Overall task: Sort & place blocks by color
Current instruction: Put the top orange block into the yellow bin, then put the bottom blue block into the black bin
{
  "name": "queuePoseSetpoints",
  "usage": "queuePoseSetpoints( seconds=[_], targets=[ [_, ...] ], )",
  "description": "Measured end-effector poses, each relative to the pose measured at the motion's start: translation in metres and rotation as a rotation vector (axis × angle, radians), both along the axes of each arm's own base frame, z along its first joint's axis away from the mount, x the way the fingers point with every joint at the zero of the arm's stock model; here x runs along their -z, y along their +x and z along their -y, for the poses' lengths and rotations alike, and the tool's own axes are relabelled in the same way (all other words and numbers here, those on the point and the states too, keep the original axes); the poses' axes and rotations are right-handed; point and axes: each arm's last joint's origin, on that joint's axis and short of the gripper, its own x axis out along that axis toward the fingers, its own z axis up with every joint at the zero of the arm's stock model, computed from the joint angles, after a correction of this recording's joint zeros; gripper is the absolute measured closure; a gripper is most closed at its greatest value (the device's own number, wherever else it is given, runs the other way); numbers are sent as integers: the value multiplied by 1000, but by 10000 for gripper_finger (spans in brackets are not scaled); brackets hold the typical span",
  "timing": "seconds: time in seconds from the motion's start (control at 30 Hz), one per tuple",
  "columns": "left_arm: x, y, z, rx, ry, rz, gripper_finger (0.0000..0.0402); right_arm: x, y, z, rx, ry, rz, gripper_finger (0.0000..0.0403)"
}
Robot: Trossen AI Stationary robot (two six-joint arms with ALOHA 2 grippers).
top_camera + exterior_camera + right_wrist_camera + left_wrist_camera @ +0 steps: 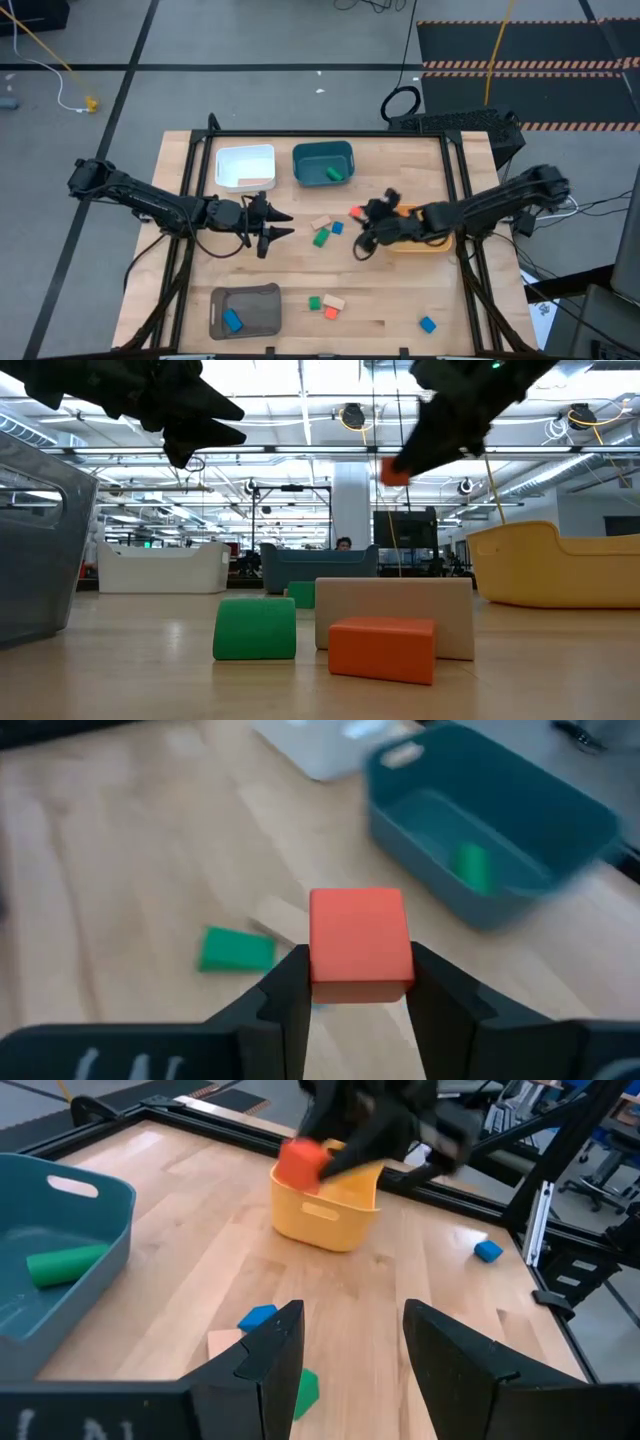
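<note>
Pinching a red-orange wooden cube (360, 946) between its two dark fingers, the right gripper (362, 213) is hanging above the table, just beside the yellow plastic bin (325, 1207), on the side facing the teal plastic bin (322, 163). That teal bin is holding one green block (335, 173). Between the yellow bin and the waiting left gripper (277, 224), whose fingers are standing spread apart, a tan wooden brick (321, 222), a small green block (321, 238) and a small blue block (337, 228) are lying close together on the pale wooden tabletop (400, 290). Well away from the yellow bin, the grey bin (246, 311) is holding a blue block (232, 320).
</note>
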Motion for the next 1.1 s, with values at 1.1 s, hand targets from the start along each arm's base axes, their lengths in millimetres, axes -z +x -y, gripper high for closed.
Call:
queuePoseSetpoints(
  seconds=[1.1],
  targets=[
    [0, 0, 0, -6, -14, 1, 227, 60, -116, 14, 404, 596, -607, 224]
  ],
)
